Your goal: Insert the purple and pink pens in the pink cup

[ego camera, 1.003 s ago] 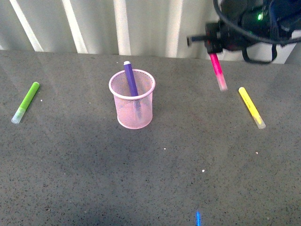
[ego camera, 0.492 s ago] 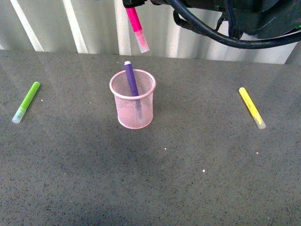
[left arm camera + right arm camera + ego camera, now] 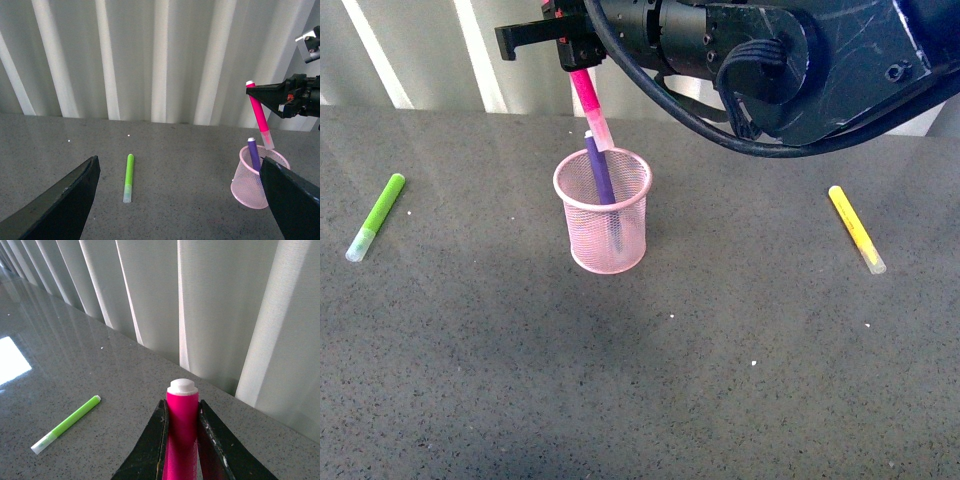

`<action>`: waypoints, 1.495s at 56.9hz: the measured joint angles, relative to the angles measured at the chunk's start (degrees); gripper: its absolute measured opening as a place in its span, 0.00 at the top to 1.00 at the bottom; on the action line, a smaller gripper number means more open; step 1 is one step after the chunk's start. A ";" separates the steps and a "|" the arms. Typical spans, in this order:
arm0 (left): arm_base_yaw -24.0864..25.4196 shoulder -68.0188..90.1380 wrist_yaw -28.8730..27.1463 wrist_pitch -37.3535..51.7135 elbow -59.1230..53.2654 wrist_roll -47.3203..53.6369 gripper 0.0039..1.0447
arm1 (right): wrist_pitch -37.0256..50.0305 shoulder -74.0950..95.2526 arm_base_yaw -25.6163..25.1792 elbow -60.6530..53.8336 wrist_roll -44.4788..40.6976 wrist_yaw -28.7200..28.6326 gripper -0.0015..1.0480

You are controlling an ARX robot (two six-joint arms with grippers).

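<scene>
The pink cup [image 3: 610, 245] stands upright on the grey table, mid-left. The purple pen [image 3: 599, 170] leans inside it, its top poking above the rim. My right gripper [image 3: 575, 55] hangs above the cup, shut on the pink pen [image 3: 588, 100]. That pen tilts cap-down, with its pale cap just over the rim beside the purple pen's top. The right wrist view shows the pink pen [image 3: 182, 415] clamped between the black fingers [image 3: 157, 440]. My left gripper [image 3: 178, 165] is open and holds nothing; its view shows the cup [image 3: 250, 187] and the pink pen [image 3: 259, 112].
A lime-green marker [image 3: 376, 216] lies on the table at the far left. A yellow marker [image 3: 855, 228] lies at the right. White vertical slats close off the back edge of the table. The right arm's black body fills the upper right of the front view.
My right gripper has carried the pink pen from the right side leftward to above the cup, then lowered it until its cap reaches the rim. The cup and purple pen have not moved.
</scene>
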 joint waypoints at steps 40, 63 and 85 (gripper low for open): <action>0.00 0.00 0.00 0.00 0.02 0.00 0.06 | 0.94 4.00 1.14 0.28 0.42 0.96 0.89; 0.00 0.00 0.00 0.00 0.00 0.00 0.06 | -1.11 4.00 1.29 0.35 1.97 2.71 0.46; 0.00 0.00 0.00 0.00 0.02 -0.02 0.06 | -5.03 -5.14 0.57 -3.48 2.95 7.21 0.07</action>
